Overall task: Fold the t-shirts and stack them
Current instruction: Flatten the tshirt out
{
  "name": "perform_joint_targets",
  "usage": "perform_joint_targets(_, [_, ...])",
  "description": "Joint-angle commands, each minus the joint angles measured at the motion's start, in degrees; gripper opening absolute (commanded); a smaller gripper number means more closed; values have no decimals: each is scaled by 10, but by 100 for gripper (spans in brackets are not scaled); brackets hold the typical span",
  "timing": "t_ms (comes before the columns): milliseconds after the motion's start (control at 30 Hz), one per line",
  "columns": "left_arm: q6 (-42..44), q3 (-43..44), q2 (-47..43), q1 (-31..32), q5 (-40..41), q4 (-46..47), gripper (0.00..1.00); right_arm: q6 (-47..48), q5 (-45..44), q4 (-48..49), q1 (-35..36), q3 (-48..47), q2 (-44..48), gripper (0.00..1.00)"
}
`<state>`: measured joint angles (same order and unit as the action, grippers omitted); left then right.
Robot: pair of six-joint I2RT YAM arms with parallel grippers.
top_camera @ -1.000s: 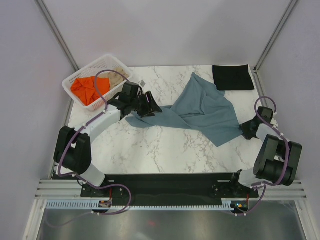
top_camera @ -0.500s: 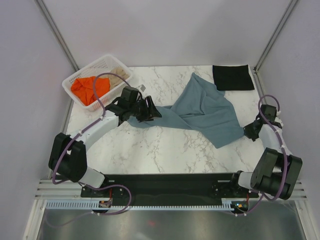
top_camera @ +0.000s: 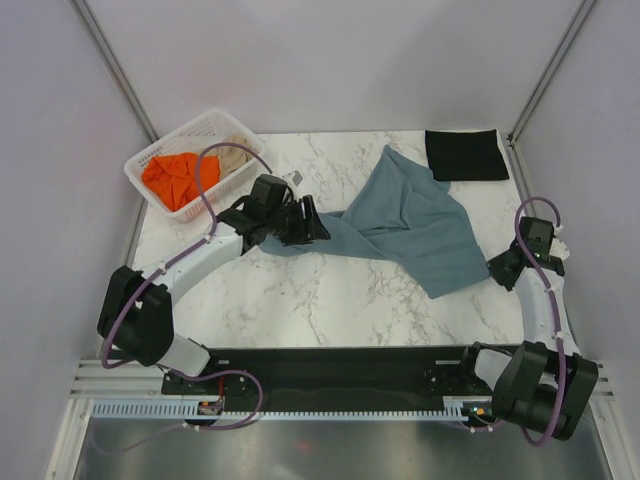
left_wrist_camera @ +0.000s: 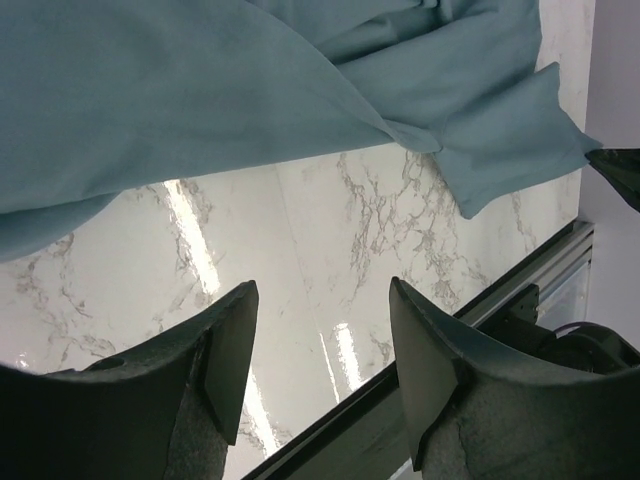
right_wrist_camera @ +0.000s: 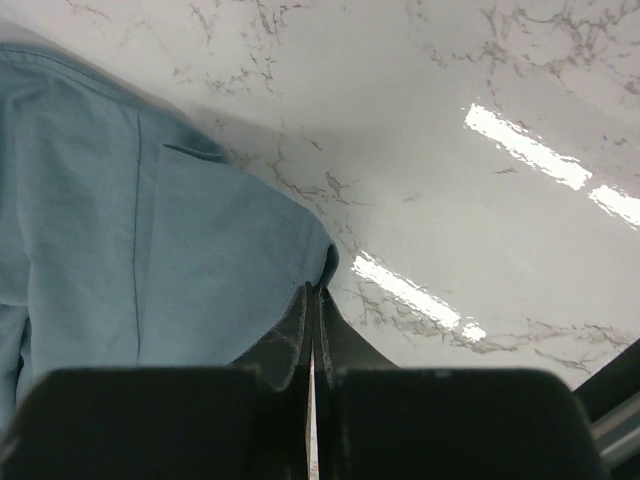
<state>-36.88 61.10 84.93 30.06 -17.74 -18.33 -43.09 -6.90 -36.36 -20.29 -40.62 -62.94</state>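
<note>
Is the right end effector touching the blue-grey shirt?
Touching. Right wrist view: the right end effector is shut on a corner of the blue-grey shirt.

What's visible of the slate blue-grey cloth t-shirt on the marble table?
The slate blue-grey cloth t-shirt looks soft and matte. It is unfolded and lies crumpled across the white marble-patterned table, twisted into diagonal folds through its middle. A hemmed edge and a straight seam show in the right wrist view. Its right corner is pinched between the fingers of the shut right gripper. The open left gripper hovers at its left end without gripping it.
</note>
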Motion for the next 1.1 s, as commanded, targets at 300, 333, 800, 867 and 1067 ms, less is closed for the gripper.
perform_joint_targets(300, [93, 134, 118, 3, 124, -64, 62, -12, -37, -1, 21, 51, 74, 0])
perform_joint_targets(333, [99, 161, 131, 4, 128, -65, 64, -10, -37, 2, 20, 53, 68, 0])
perform_joint_targets(800, [74, 362, 365, 12, 162, -151, 68, 0, 19, 39, 22, 74, 58, 0])
perform_joint_targets(867, [71, 373, 383, 12, 163, -151, 66, 6, 19, 41, 22, 73, 51, 0])
perform_joint_targets(1067, [93, 420, 363, 12, 157, -163, 8, 4, 6, 38, 21, 51, 61, 0])
